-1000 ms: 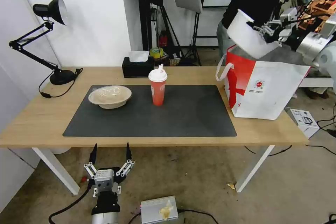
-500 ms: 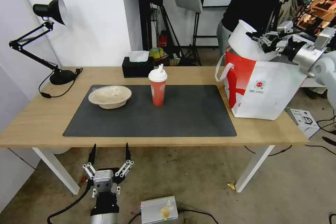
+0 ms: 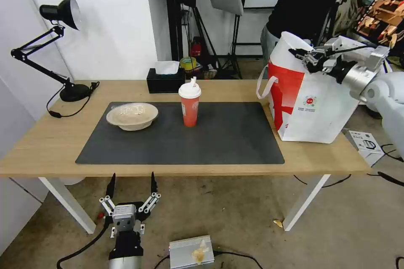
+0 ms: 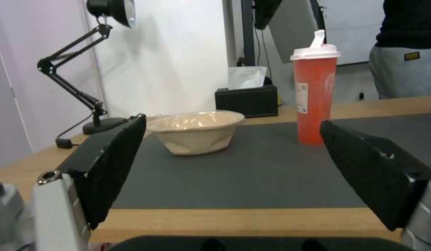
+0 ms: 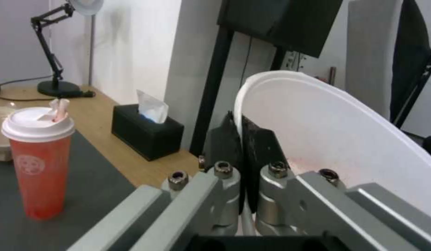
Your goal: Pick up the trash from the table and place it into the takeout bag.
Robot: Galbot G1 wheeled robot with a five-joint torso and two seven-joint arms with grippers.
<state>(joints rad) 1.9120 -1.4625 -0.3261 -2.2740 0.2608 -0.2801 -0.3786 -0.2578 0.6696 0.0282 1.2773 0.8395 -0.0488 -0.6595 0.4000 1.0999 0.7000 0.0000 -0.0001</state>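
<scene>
- The right gripper [image 3: 299, 53] is up at two o'clock over the mouth of the takeout bag [image 3: 313, 107], its two black fingers [image 5: 252, 139] pinched tight on the rim of the large white bowl [image 5: 345, 136].
- That bowl is tilted steeply, most of it sunk in the bag's opening, with its rim poking above the bag's top edge.
- The bag stands upright at the three o'clock end of the table [image 3: 50, 143], just off the edge of the dark grey mat [image 3: 227, 138], one white loop handle hanging toward the mat.
- Centre stage, the tall red paper cup [image 3: 190, 102] stands upright on the mat, white lid on.
- Over at ten o'clock from the cup, well apart from it, the shallow beige bowl [image 3: 132, 115] sits on the mat with its clear lid in place.
- Behind the cup at twelve o'clock, the black tissue box [image 3: 166, 80] rests on bare wood; the black desk lamp [image 3: 59, 12] holds the far nine o'clock corner.
- The left gripper [image 3: 131, 189] hangs below the table's near edge at six o'clock, fingers [image 4: 108, 164] spread wide, gripping nothing.
</scene>
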